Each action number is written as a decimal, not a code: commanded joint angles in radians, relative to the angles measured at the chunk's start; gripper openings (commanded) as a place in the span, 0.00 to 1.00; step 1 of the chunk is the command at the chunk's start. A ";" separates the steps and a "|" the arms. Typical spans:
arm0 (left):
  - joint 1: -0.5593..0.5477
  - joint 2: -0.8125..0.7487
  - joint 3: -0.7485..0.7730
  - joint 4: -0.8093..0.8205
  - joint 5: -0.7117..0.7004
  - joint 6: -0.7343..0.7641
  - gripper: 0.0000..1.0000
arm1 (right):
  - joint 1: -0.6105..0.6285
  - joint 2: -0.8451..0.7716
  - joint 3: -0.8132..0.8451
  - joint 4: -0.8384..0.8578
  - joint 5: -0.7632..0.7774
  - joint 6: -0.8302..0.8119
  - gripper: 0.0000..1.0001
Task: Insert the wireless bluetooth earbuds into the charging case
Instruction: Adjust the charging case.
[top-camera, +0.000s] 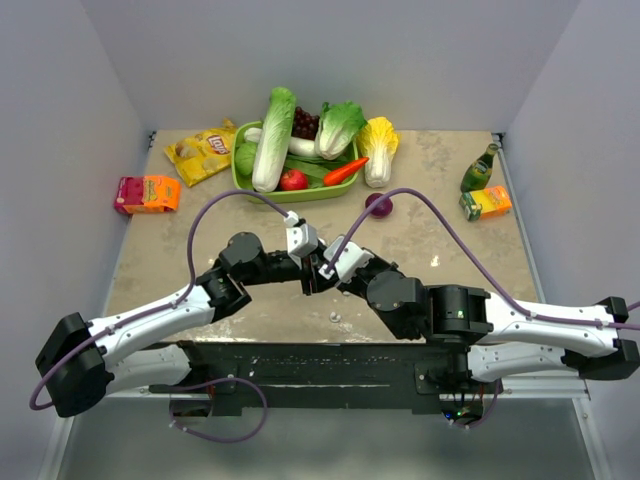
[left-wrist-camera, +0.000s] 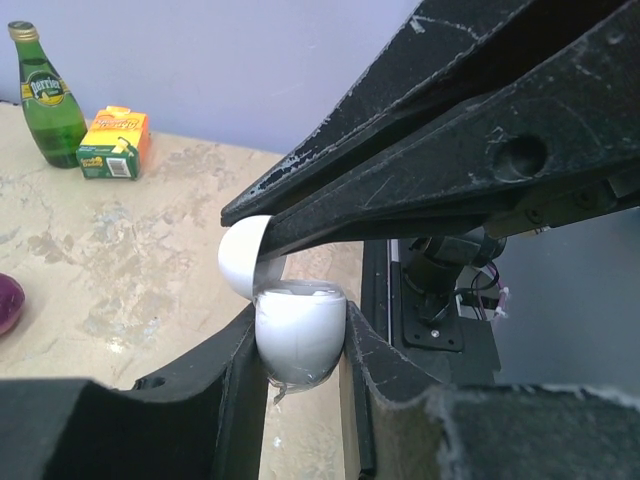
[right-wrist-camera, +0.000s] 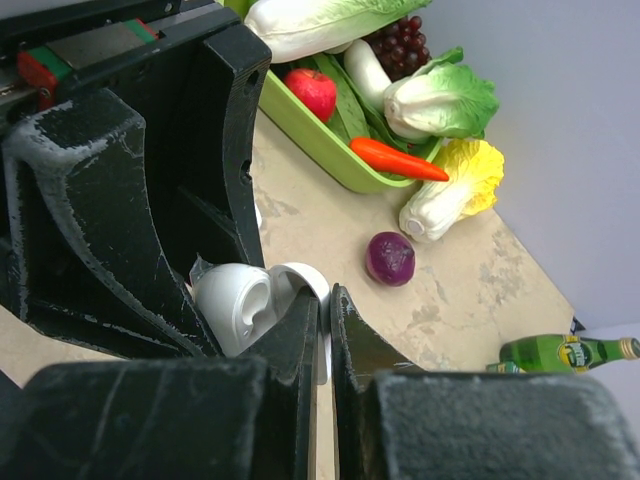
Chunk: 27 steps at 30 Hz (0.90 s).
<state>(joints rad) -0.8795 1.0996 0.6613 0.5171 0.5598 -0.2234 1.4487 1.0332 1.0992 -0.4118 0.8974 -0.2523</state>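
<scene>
Beige marbled tabletop carries a green plastic tray far centre, yellow crisp bag far left, green glass bottle far right

Veg tray, chips bag, bottle, onion at back.

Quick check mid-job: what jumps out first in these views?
Both grippers meet at table centre: the left gripper clamps the white charging case body, and the right gripper pinches its open lid. Behind them, a green tray heaped with vegetables sits at the far edge.
</scene>
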 joint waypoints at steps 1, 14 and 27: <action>0.008 -0.015 -0.017 0.099 0.006 0.021 0.00 | 0.010 -0.002 0.011 0.036 -0.021 0.008 0.00; 0.008 -0.061 -0.282 0.590 0.011 -0.047 0.00 | 0.010 -0.048 0.068 0.034 -0.092 0.130 0.02; 0.008 -0.070 -0.370 0.814 -0.001 -0.074 0.00 | 0.009 -0.096 0.071 0.044 -0.129 0.189 0.46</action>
<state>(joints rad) -0.8772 1.0481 0.3199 1.1805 0.5571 -0.2897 1.4635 0.9756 1.1236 -0.4175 0.7391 -0.0921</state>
